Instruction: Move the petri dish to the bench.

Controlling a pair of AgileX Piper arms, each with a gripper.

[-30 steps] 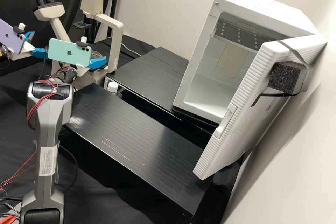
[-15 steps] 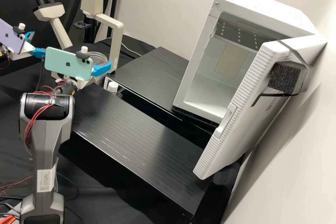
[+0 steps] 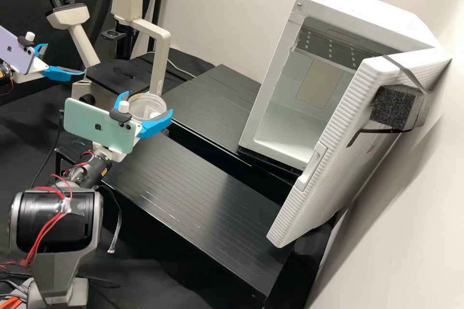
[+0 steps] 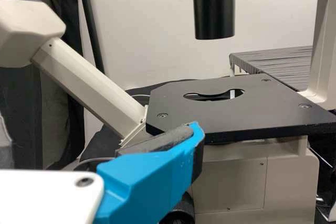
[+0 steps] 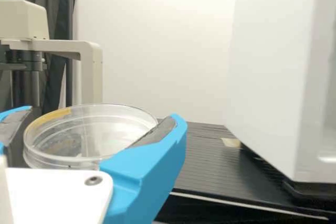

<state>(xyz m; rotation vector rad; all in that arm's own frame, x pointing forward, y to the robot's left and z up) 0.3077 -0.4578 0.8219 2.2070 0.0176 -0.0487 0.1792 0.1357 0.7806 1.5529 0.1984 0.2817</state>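
Observation:
My right gripper [image 3: 144,106] is shut on the clear petri dish [image 3: 149,98] by its sides, above the left end of the black bench [image 3: 193,188]. In the right wrist view the petri dish [image 5: 92,129], with a yellow strip on its rim, lies level between the fingers of my right gripper [image 5: 100,119]. At the far left my left gripper [image 3: 64,60] stands open with nothing between its fingers, near the microscope. In the left wrist view one blue finger of my left gripper [image 4: 100,135] is in front of the bare microscope stage [image 4: 252,108].
Behind the grippers stands the beige microscope [image 3: 162,50]. A white incubator [image 3: 275,82] with its door [image 3: 333,149] open is at the right, on the rear black platform [image 3: 217,101]. A dark gap runs between the bench and that platform.
My right gripper has moved toward the viewer and slightly right, carrying the petri dish away from the microscope stage toward the bench. The left arm has kept still.

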